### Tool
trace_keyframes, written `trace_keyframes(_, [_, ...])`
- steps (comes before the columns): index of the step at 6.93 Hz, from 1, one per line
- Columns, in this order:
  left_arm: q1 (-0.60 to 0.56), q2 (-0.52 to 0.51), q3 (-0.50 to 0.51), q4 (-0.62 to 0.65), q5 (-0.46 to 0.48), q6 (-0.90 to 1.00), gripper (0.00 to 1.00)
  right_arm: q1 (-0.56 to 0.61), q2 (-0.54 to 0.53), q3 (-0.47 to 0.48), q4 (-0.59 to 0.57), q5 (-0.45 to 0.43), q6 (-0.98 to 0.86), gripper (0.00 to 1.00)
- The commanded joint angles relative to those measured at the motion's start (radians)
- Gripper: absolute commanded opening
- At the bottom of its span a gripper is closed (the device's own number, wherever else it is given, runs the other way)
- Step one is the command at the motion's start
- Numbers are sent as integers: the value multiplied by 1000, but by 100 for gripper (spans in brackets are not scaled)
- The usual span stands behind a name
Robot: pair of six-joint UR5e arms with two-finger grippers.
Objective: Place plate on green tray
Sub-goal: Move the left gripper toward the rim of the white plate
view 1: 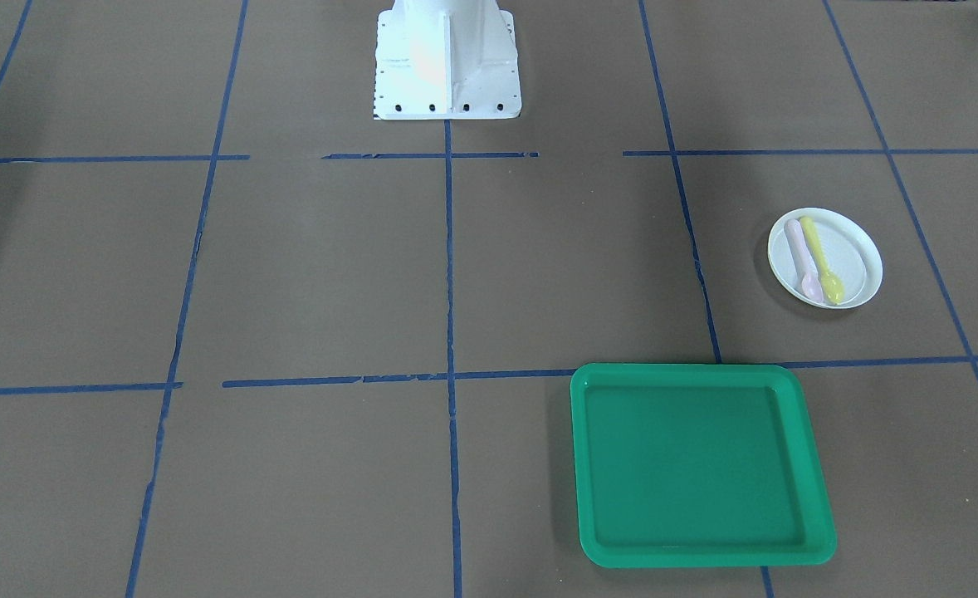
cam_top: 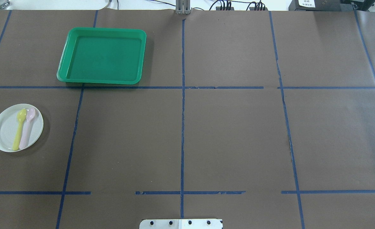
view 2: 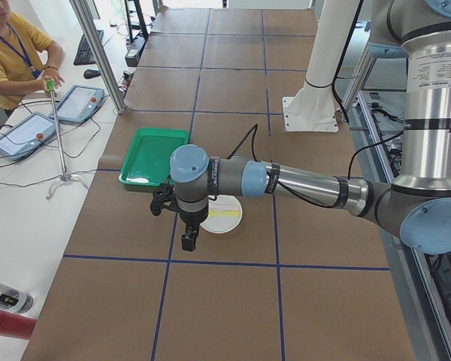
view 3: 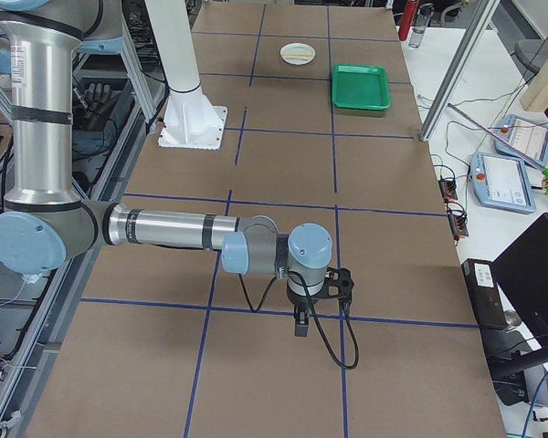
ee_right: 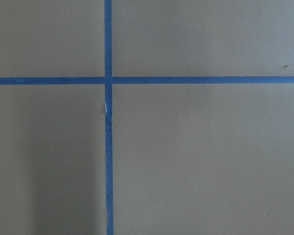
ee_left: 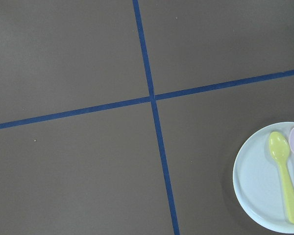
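Overhead: plate [cam_top: 3,130] on surface [cam_top: 232,136] at far 9 o'clock, carrying yellow spoon [cam_top: 18,131] and pink spoon [cam_top: 26,131], long axes about 12-6. The empty green tray [cam_top: 103,55] lies at its 1 o'clock, apart. Near plate hangs left tool [view 2: 189,239], empty; whether grip is open can't tell. Well apart is right tool [view 3: 300,326], empty; whether grip is open can't tell. Left arm nearer, likely picks.

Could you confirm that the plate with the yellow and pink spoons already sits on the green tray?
No: the plate with the yellow spoon and pink spoon sits on the table, apart from the green tray, as the overhead view shows.
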Motion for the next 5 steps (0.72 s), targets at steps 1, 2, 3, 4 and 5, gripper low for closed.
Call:
trace_keyframes(1, [3,-5,18,-7,-65,1,100,0,0,0,0,0,0,100])
trace_keyframes(2, [1,-3,18,-4,-117,1,100,0,0,0,0,2,0,100])
trace_keyframes(3, [0,6,12,-2,-124,1,100,0,0,0,0,0,0,100])
trace_keyframes(4, [0,13,9,-1,-123,1,100,0,0,0,0,0,0,100])
trace_keyframes(5, [0,14,33,-1,-123,-1,100,0,0,0,0,2,0,100])
